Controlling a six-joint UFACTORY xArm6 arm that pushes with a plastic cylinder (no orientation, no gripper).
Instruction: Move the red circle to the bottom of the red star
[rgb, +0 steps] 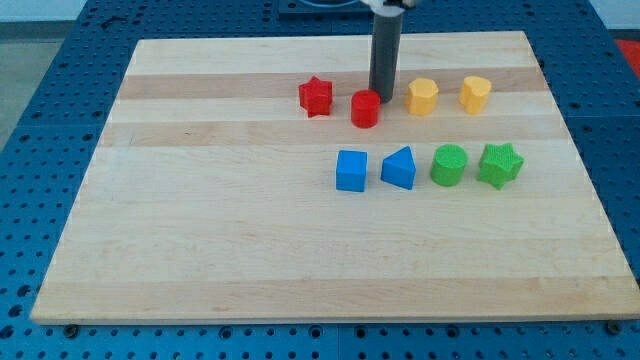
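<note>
The red circle lies on the wooden board, just to the right of the red star and slightly lower in the view. A small gap separates them. My tip stands at the red circle's upper right edge, touching or nearly touching it. The rod rises straight up from there to the view's top.
A yellow hexagon-like block and a yellow block lie right of my tip. Below them lie a blue cube, a blue wedge-like block, a green circle and a green star. The board's top edge is close behind.
</note>
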